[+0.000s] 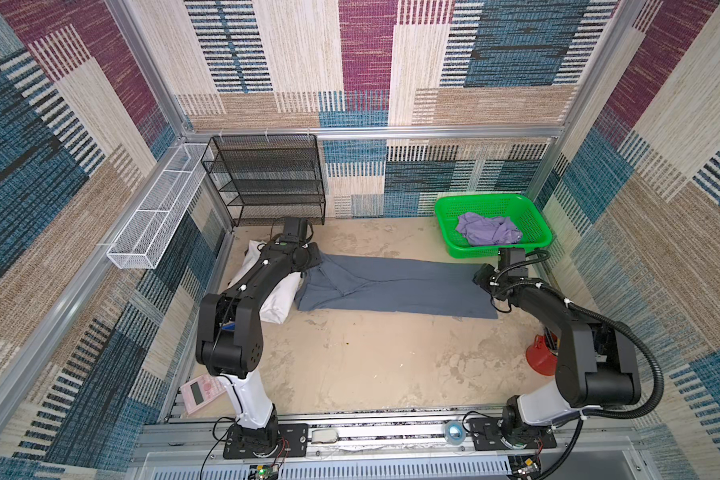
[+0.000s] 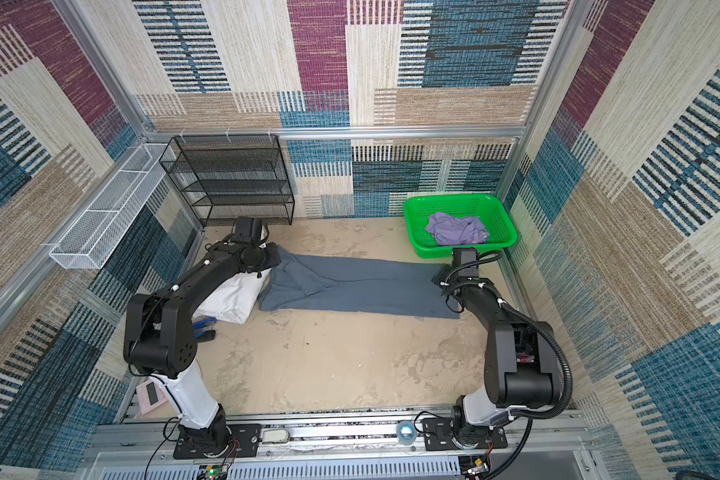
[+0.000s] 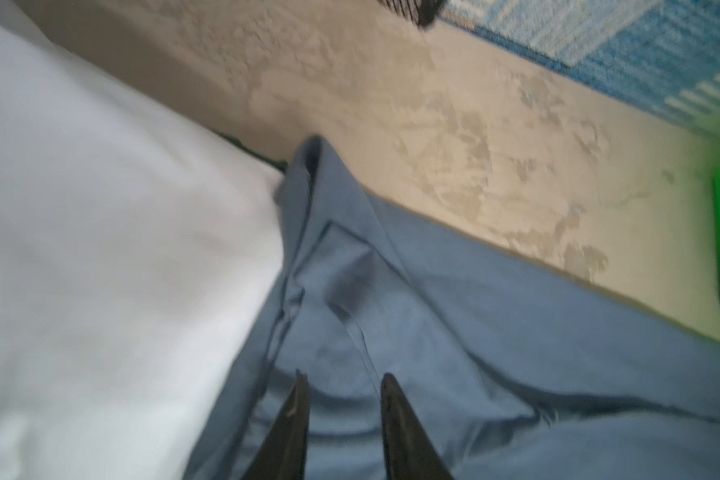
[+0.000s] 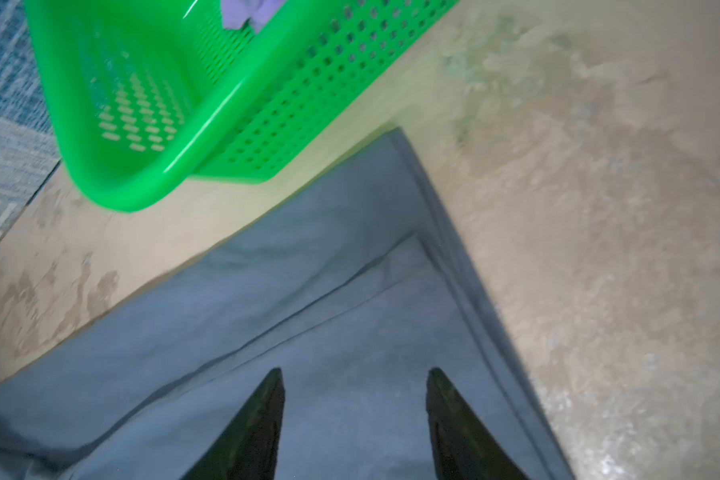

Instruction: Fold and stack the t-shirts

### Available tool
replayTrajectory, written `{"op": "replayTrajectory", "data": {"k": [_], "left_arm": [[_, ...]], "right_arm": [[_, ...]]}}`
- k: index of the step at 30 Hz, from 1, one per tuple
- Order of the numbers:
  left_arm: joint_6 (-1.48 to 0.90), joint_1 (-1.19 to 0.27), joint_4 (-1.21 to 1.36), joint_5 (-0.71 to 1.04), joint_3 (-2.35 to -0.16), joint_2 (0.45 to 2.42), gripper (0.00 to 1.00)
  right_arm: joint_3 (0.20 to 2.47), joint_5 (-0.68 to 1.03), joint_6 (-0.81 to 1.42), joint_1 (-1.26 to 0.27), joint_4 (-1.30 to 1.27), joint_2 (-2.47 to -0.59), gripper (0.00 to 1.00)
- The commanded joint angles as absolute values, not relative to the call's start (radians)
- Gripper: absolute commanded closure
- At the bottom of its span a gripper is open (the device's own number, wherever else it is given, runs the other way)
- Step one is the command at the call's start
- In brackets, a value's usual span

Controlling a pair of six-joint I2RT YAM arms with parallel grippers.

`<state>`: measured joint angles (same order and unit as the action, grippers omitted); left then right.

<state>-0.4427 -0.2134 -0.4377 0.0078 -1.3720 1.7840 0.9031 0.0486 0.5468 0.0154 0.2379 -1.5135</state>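
- Pink device (image 1: 200, 392) lies at the desk's near left edge beside the left arm's base. It has a small screen, but nothing on it is readable.
- Desk (image 1: 371, 365): the near half is bare, which looks like room left for folding.
- Blue tee (image 1: 391, 286) lies flat across the middle of the desk as one long strip with its sides folded in. It seems half-folded, and the crosswise fold is still to do.
- Left gripper (image 3: 344, 399) hovers over the tee's bunched left end with its jaws a little apart and no cloth between them.
- Right gripper (image 4: 354, 395) sits over the tee's square right corner, jaws wide and empty. With one arm at each end, the pair seems set to pinch the ends and bring them together.
- White cloth (image 1: 275, 299) touches the tee's left end and is partly under the left arm.
- Basket (image 1: 444, 226) stands just behind the tee's right end. The purple tee (image 1: 487, 232) lies crumpled inside, apparently waiting its turn.
- Shelf (image 1: 267, 183) stands against the far wall.
- No neck label, brand or print shows on either tee.
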Motion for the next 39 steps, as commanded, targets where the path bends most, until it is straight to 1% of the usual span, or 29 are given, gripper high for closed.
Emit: {"op": "replayTrajectory", "data": {"k": [1,3,6,12,22,23,27,31,39], "left_arm": [[-0.479,-0.273,-0.42,0.078,-1.292,1.764,0.69],[-0.509,-0.318,-0.419,0.087,-1.266,1.779,0.69],[-0.56,-0.354,-0.385,0.072,-1.227,1.8,0.69],[-0.588,-0.372,-0.356,0.107,-1.236,1.861,0.67],[-0.615,-0.406,-0.36,0.107,-1.255,1.905,0.66],[-0.618,-0.407,-0.354,0.107,-1.255,1.907,0.67],[-0.624,-0.408,-0.331,0.107,-1.265,1.914,0.8],[-0.62,-0.409,-0.315,0.108,-1.282,1.912,1.0],[-0.568,-0.409,-0.318,0.113,-1.363,1.936,1.0]], "right_arm": [[0.891,0.136,0.52,-0.028,0.245,-1.508,0.42],[0.889,0.184,0.519,-0.049,0.244,-1.533,0.41],[0.873,0.19,0.518,-0.076,0.23,-1.579,0.4],[0.828,0.182,0.513,-0.077,0.19,-1.631,0.4],[0.816,0.189,0.505,-0.077,0.181,-1.651,0.39],[0.812,0.187,0.506,-0.077,0.181,-1.651,0.39],[0.807,0.191,0.502,-0.077,0.181,-1.643,0.39],[0.809,0.195,0.499,-0.077,0.183,-1.643,0.38],[0.79,0.189,0.49,-0.077,0.196,-1.628,0.38]]}}
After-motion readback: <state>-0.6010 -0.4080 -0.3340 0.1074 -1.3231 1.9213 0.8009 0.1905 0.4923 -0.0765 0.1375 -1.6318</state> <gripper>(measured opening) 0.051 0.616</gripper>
